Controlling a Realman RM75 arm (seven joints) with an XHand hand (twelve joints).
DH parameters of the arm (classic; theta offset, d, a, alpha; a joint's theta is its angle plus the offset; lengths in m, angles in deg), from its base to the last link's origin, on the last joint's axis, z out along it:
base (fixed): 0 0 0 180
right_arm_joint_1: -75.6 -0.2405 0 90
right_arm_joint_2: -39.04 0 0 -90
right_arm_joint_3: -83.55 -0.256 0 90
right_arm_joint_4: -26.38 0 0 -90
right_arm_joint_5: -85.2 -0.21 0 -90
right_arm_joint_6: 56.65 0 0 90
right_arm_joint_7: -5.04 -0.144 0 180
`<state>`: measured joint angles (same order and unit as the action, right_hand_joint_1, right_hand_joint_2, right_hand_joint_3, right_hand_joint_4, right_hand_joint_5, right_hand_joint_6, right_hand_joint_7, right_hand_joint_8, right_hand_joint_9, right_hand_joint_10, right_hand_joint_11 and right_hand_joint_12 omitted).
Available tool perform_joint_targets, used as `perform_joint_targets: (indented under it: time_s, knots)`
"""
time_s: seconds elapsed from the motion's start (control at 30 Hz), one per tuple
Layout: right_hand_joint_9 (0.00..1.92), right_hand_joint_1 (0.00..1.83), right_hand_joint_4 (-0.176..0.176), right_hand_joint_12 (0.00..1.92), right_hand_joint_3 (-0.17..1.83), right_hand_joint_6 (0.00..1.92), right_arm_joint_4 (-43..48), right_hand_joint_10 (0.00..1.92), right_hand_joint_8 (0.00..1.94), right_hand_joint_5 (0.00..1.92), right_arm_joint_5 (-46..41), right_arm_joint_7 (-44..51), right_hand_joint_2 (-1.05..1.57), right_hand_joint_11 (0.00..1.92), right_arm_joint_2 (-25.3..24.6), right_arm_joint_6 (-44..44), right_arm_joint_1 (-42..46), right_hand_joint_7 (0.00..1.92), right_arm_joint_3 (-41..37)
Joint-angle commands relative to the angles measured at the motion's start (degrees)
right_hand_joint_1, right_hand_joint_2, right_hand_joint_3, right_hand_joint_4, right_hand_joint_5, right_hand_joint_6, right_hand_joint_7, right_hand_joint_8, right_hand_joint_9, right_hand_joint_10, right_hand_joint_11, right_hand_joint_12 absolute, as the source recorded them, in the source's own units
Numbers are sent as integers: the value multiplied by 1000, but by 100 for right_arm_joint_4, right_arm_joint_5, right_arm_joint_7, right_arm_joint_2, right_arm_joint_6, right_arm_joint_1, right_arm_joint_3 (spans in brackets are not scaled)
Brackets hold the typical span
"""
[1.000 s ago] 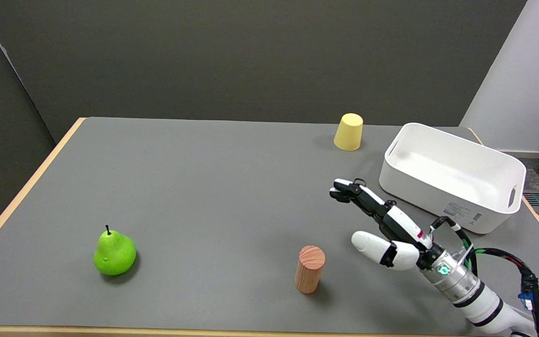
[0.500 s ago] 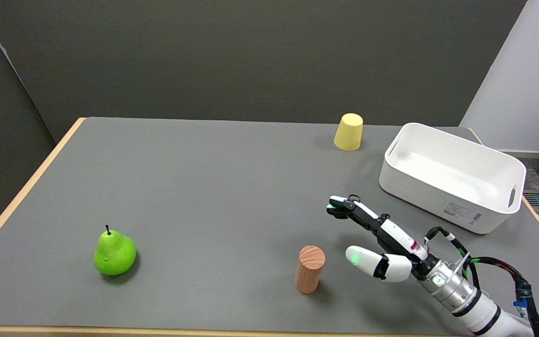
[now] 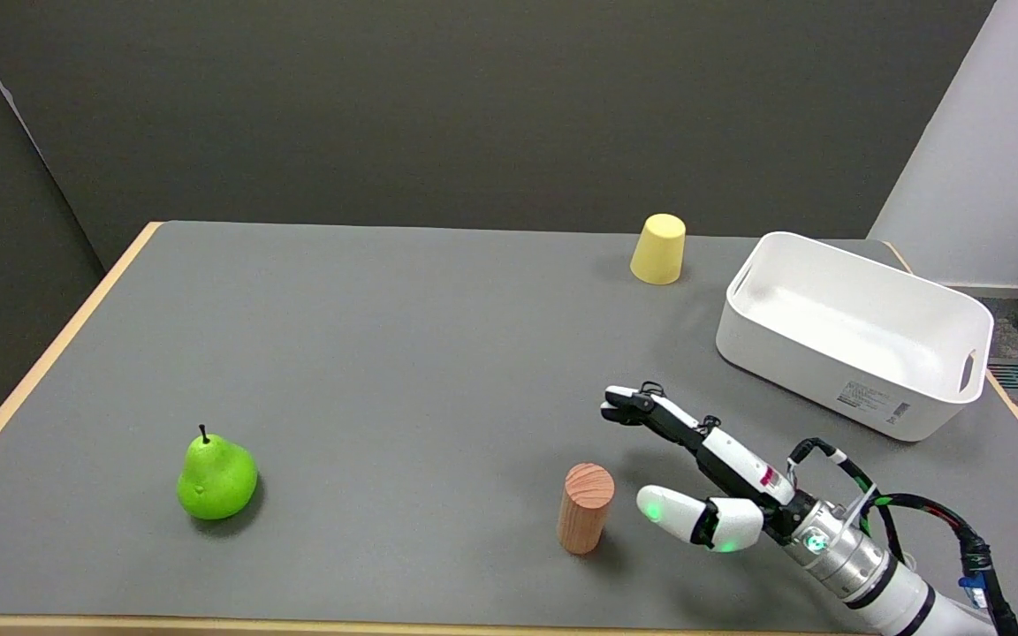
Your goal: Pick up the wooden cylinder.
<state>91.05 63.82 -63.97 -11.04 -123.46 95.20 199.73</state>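
The wooden cylinder (image 3: pixel 585 507) stands upright on the grey table (image 3: pixel 403 371), near the front edge and right of centre. My right hand (image 3: pixel 703 477) hovers just to its right, low over the table, fingers spread and holding nothing. Its white thumb tip reaches to within a short gap of the cylinder's side. The long fingers stretch out past the cylinder on its far side. Nothing touches the cylinder.
A white bin (image 3: pixel 854 331) sits at the back right, close behind the hand. An upturned yellow cup (image 3: pixel 658 249) stands at the far edge. A green pear (image 3: pixel 216 477) lies at the front left. The table's front edge runs just below the cylinder.
My right hand has slid left and down toward the cylinder, narrowing the gap between thumb and wood. The cylinder and other objects have stayed put.
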Motion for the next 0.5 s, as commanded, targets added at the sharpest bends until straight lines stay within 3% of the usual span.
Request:
perform_joint_targets:
  time_s: [0.03,0.4,0.47,0.5]
  knots:
    - [4,393,-176,803,747,458,134,633,370,126,51,328,704,-1,-157,161,-295,119,482]
    - [0,394,-176,804,746,456,167,621,367,125,59,336,702,-1,-356,408,-405,114,608]
    - [-1,382,-176,830,930,530,158,623,457,84,59,336,618,-1,-357,432,-430,79,642]
    - [-1,382,-176,830,930,530,158,623,457,84,59,336,618,-1,-357,448,-439,78,658]
